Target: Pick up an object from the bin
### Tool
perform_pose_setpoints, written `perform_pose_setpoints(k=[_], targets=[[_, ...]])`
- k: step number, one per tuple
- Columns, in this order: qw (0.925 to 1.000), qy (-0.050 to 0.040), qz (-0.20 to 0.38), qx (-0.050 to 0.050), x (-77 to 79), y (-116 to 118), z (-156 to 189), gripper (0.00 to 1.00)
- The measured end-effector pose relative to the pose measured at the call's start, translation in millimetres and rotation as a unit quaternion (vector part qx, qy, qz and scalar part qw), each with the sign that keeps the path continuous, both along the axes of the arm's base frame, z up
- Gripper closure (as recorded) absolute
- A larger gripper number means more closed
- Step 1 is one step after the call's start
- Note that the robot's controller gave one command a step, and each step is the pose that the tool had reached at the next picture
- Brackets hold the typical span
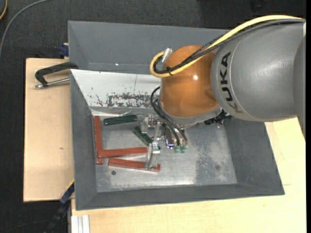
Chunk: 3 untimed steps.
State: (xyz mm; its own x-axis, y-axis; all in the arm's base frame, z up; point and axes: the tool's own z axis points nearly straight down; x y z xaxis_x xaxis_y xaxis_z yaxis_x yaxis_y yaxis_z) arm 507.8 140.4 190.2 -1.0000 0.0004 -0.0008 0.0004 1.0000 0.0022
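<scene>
Hovering over: the gripper (163, 141) sits low near the middle of the bin (228, 159), under the arm's orange cover (187, 84), at the right edge of a small cluster of things.
Jaws: buried among wrist cables and hardware. I cannot tell whether they are apart or together, so I claim no hold.
Nearest thing: a short dark green strip (142, 135) lies slanted on the bin floor just left of the gripper. I cannot tell whether they touch.
Also near: a small silvery metal piece (155, 150) lies just below the strip, at the right end of the upper red bar (124, 153).
Rest of cluster: the lower red bar (132, 164) lies toward the front. The upright red bar (97, 139) runs along the left wall. A dark green handle (119, 121) lies at the back.
Handling, green strip: I judge it light, stiff and narrow, probably plastic or painted metal. It looks smooth enough to slip or pivot in a pinch.
Where to hold: I would take it across its narrow width near mid-length, where it lies clear of the silvery piece.
Handling, red bars: these look longer, rigid and likely heavier. An off-centre pinch would let one swing, so I would grip mid-span.
Risk: the things lie close together. Closing on the strip may catch the silvery piece or nudge the upper red bar.
</scene>
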Motion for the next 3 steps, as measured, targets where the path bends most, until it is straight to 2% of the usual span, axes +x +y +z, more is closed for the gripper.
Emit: perform_pose_setpoints(k=[1, 2, 3], targets=[[0.9954, 0.0032, 0.096, -0.001, 6.5, 12.5, -115.3, 0.0], [0.9955, 0.0001, 0.095, 0.0, 8.3, 12.7, -111.5, 1.0], [0.9932, -0.0071, 0.117, 0.0, -1.0, 17.6, 89.8, 1.0]])
